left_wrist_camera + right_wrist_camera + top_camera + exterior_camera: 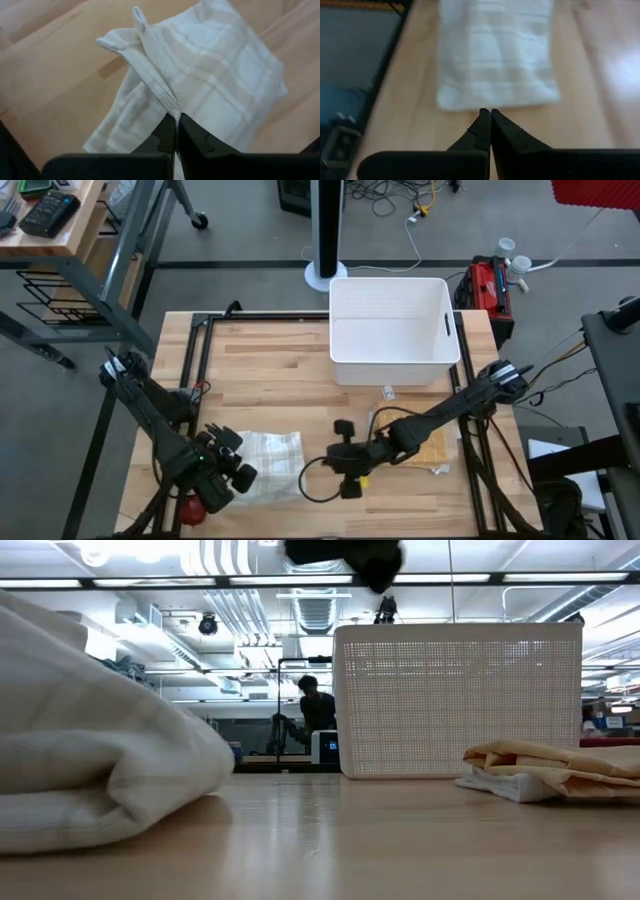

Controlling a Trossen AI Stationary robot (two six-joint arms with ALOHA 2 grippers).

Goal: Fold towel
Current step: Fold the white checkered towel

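**Towel pinched at its edge by the left gripper**

Towel [268,456], white with a faint check, lies partly folded on the wooden table [280,370] at about seven o'clock from the table's middle. The left gripper [176,119] is clenched on a raised hem of it. At three o'clock from the towel, the right gripper [490,114] hovers just beside it, fingers pressed together, grasping nothing. A white basket [392,330] stands at twelve o'clock; folded yellow cloths [560,768] lie at four o'clock.

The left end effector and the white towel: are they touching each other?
Touching. In the left wrist view, the left end effector is shut on a raised edge of the white towel, and the cloth runs straight down between its closed fingers.
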